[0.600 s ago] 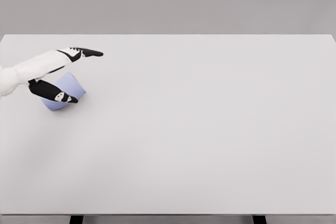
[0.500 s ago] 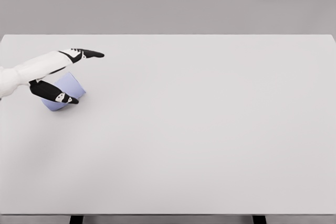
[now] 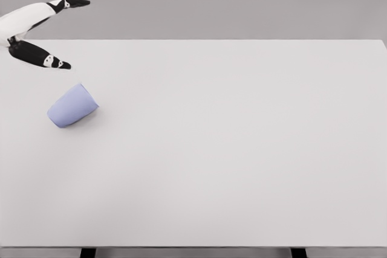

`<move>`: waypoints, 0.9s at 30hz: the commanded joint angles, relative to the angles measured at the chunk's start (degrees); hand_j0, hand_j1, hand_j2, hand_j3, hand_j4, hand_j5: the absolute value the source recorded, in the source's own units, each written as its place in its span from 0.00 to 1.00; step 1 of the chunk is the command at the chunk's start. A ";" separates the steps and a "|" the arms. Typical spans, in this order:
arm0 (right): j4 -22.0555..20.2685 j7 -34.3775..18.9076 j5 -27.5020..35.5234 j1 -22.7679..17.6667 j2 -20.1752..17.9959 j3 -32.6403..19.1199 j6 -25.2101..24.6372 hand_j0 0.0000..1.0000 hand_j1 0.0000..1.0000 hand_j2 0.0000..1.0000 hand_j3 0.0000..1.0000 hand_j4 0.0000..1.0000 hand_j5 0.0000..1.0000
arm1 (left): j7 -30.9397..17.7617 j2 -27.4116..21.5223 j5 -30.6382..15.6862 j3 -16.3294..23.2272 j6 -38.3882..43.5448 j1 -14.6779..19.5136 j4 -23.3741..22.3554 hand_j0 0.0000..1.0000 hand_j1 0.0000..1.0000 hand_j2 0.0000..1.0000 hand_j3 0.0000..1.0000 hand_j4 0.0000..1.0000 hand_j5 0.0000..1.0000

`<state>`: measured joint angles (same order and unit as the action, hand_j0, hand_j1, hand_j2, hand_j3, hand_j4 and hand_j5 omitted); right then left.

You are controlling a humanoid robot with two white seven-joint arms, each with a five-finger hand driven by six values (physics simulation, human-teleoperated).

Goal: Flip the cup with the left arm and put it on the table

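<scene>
A pale blue cup (image 3: 72, 106) lies on its side on the white table (image 3: 230, 149), near the left edge. My left hand (image 3: 68, 33) hangs in the air above and behind the cup, at the upper left of the head view, well apart from it. Its fingers (image 3: 74, 2) are stretched out and its thumb (image 3: 45, 58) is spread below them, with nothing held. The right arm does not show.
The table's front edge runs along the bottom of the view, with two dark legs (image 3: 88, 252) under it. A plain grey wall stands behind the table.
My left hand has lifted up and back to the left, away from the cup it was around. The cup lies in the same place on its side.
</scene>
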<state>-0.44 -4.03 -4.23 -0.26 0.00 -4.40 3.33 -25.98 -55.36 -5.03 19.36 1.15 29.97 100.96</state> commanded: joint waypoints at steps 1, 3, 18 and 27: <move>0.00 -0.01 0.01 0.00 0.00 0.01 0.01 1.00 1.00 1.00 1.00 1.00 1.00 | 7.17 -8.97 -4.46 6.13 1.32 0.00 0.02 1.00 1.00 1.00 1.00 1.00 1.00; 0.00 -0.01 0.01 0.00 0.00 0.01 0.01 1.00 1.00 1.00 1.00 1.00 1.00 | 6.38 -9.59 -5.08 6.74 -4.48 0.00 0.02 1.00 1.00 1.00 1.00 1.00 1.00; 0.00 -0.01 0.01 0.09 0.00 0.01 0.01 1.00 1.00 1.00 1.00 1.00 1.00 | 4.71 -2.65 -20.46 15.70 16.69 0.43 -5.16 1.00 1.00 1.00 1.00 1.00 1.00; 0.00 -0.01 0.01 0.09 0.00 0.01 0.01 1.00 1.00 1.00 1.00 1.00 1.00 | 4.62 0.26 -12.46 19.58 31.19 4.83 -3.40 1.00 1.00 1.00 1.00 1.00 1.00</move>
<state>-0.44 -4.03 -4.22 -0.18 0.00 -4.40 3.32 -21.33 -55.63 -19.02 38.27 29.46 34.89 97.41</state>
